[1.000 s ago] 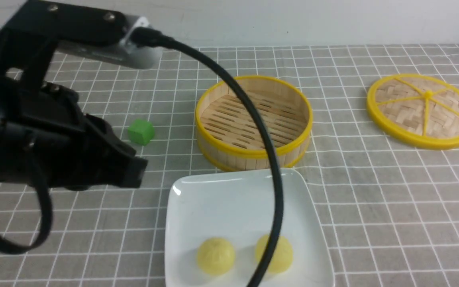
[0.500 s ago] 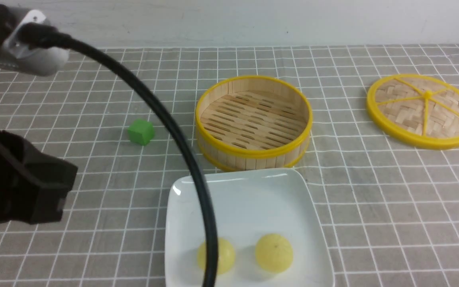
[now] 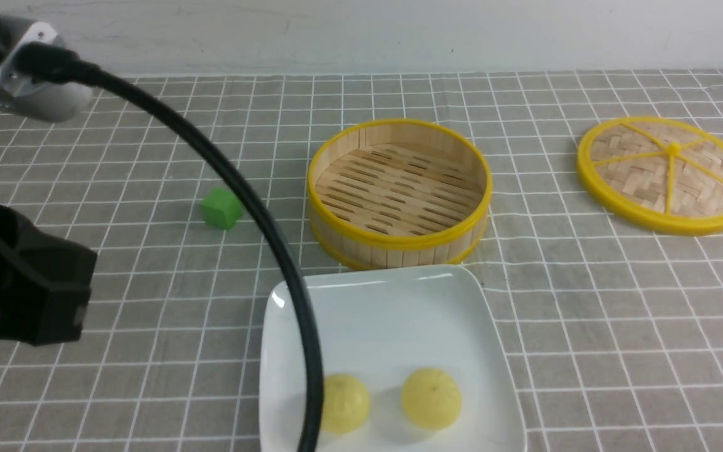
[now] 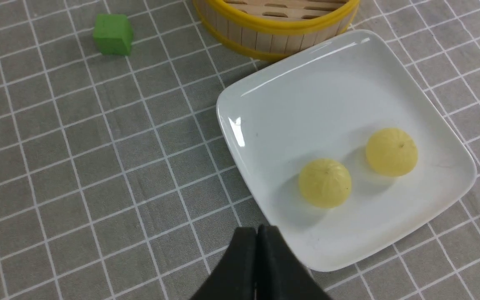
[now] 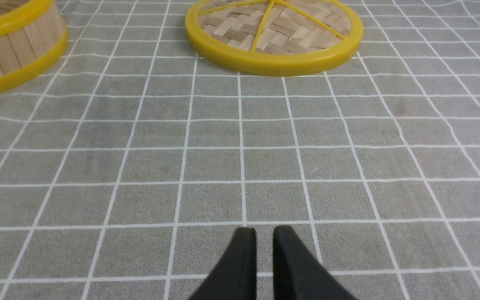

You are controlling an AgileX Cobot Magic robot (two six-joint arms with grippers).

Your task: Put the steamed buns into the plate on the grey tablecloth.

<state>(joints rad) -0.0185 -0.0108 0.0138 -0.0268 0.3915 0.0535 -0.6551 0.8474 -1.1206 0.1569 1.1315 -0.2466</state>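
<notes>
Two pale-yellow steamed buns lie side by side in the near part of the white square plate (image 3: 374,314) on the grey tablecloth (image 3: 619,314). The left bun (image 3: 346,403) is partly crossed by my left arm's black cable; the right bun (image 3: 432,398) shows fully. Both also show in the left wrist view (image 4: 324,183) (image 4: 391,151) on the plate (image 4: 306,91). My left gripper (image 4: 258,233) is shut and empty, held high to the left of the plate. My right gripper (image 5: 264,234) is part open and empty, low over bare cloth.
An empty bamboo steamer basket (image 3: 399,188) stands just behind the plate. Its woven lid (image 3: 667,174) lies flat at the far right. A green cube (image 3: 222,208) sits left of the basket. My left arm's black body (image 3: 22,295) fills the left edge.
My left arm has drawn back to the left, away from the plate. Its cable has swung left and now crosses the left bun. The buns and plate have not moved.
</notes>
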